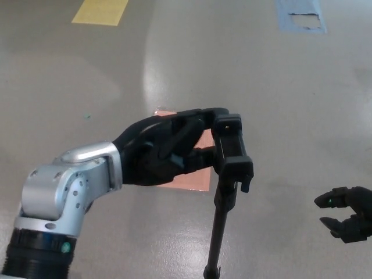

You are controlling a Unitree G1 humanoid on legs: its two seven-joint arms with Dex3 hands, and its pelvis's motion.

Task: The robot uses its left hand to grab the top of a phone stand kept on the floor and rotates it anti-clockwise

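— Where's the phone stand (pixel 230 174) right now?

— On the floor (pixel 244 70), low and a bit right of the middle. It's a black pole with a clamp head on top, and the pole leans a little, its foot down near the bottom edge. A small amber light shows on top of the head.

— And the left hand (pixel 168 148)?

— It comes in from the left on a silver forearm (pixel 64 192). The black fingers (pixel 195 119) reach along the top of the clamp head, and the thumb sits lower, against the head's left side. So it's closed around the top of the stand, touching it above and at the side.

— What's under it?

— A flat pinkish-brown square (pixel 195 174) lies on the floor behind the hand and the stand's head, partly hidden by both.

— The right hand (pixel 346 214)?

— Off at the lower right edge, well apart from the stand. Its fingers are spread and it holds nothing.

— Anything else on the floor?

— A yellow marking (pixel 100 10) at the top left and a blue patch (pixel 299 14) at the top right.
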